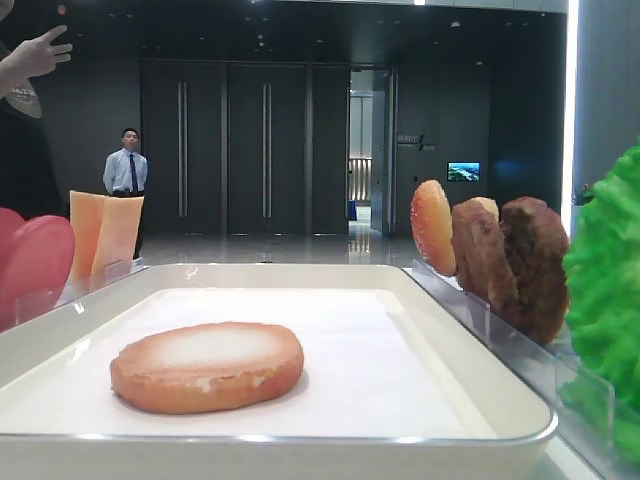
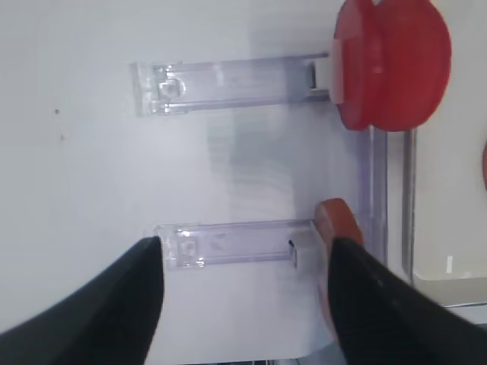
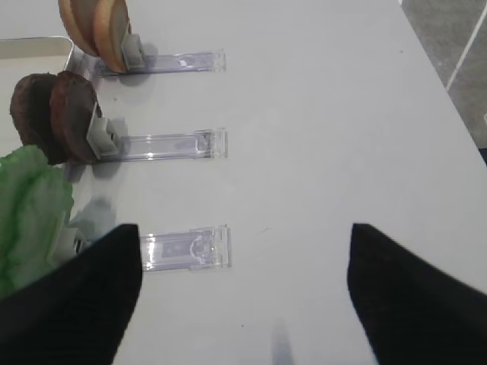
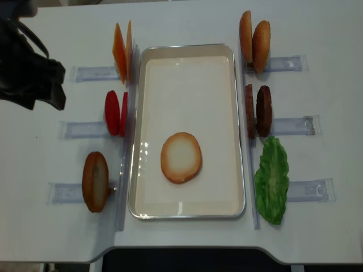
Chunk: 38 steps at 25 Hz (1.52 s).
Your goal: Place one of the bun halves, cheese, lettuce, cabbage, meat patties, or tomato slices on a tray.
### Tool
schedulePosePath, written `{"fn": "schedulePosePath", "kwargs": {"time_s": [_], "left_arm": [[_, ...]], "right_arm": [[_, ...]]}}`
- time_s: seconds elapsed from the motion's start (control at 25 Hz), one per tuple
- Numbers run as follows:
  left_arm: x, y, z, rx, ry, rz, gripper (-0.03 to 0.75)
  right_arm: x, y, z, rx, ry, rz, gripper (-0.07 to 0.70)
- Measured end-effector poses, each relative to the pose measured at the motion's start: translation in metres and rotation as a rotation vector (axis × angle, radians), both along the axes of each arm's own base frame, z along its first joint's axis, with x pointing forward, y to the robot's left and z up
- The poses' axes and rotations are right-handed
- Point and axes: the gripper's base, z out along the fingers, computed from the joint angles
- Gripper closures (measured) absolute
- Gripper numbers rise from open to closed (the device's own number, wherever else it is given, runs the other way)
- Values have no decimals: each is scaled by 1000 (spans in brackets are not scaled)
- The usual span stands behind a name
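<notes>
Tray [image 4: 187, 212]: white, lengthwise at the centre of the desk [image 4: 334, 34], rim bright.
Bun half [image 4: 181, 157]: flat on the tray floor, pale face up, toward the tray's 6 o'clock end; nothing touches it.
Left tool [image 2: 243, 304]: 2 dark fingers [image 2: 114, 304] spread well apart with nothing between them, pointed down at the desk over a clear holder.
Left arm [image 4: 28, 68]: dark bulk at 10 o'clock of the tray in the overhead view, well apart from the tray.
Right tool [image 3: 243, 296]: 2 dark fingers [image 3: 68, 304] wide apart, holding nothing, above bare desk just beside the lettuce holder; not seen in the overhead view.
Tomato [image 4: 116, 113]: 2 red discs on edge at the tray's 9 o'clock.
Cheese [image 4: 122, 52]: 2 orange slices upright at 11 o'clock.
Speckled bun [image 4: 95, 181]: on edge at 8 o'clock.
Buns [image 4: 254, 41]: 2 upright at 1 o'clock.
Patties [image 4: 258, 111]: 2 dark discs on edge at 3 o'clock.
Lettuce [image 4: 272, 180]: green leaf at 4 o'clock, just beside the rim.
</notes>
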Motion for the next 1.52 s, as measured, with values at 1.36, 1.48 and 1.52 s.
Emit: {"fn": "schedulePosePath", "kwargs": {"time_s": [1.36, 1.48, 1.52], "left_arm": [[-162, 21, 37, 36, -366, 27, 199], [-187, 21, 29, 27, -424, 27, 199], [-193, 20, 26, 19, -437, 26, 199]], "right_arm": [[0, 0, 0, 0, 0, 0, 100], [0, 0, 0, 0, 0, 0, 100], [0, 0, 0, 0, 0, 0, 100]]}}
